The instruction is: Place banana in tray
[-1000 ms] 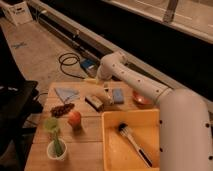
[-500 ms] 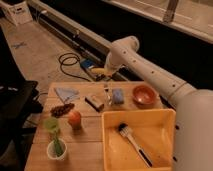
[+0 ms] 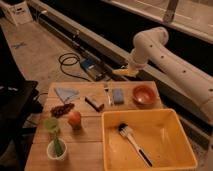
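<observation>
White robot arm (image 3: 165,52) reaches in from right, beyond far rim of tray (image 3: 150,113). Gripper (image 3: 127,69) hangs in air above and behind tray, past far edge of wooden table (image 3: 85,147). Jaws pressed together, pinching banana (image 3: 119,73), small pale-yellow piece held roughly level. Brush (image 3: 134,142) lies inside tray. Orange bowl (image 3: 143,94) and blue sponge (image 3: 118,96) sit just behind tray. Best approach, by judgement: carry banana high over bowl, lower inside tray rim clear of brush, then release.

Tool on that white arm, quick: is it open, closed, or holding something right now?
Tool: closed, holding the banana, up in the air beyond the orange bowl.
</observation>
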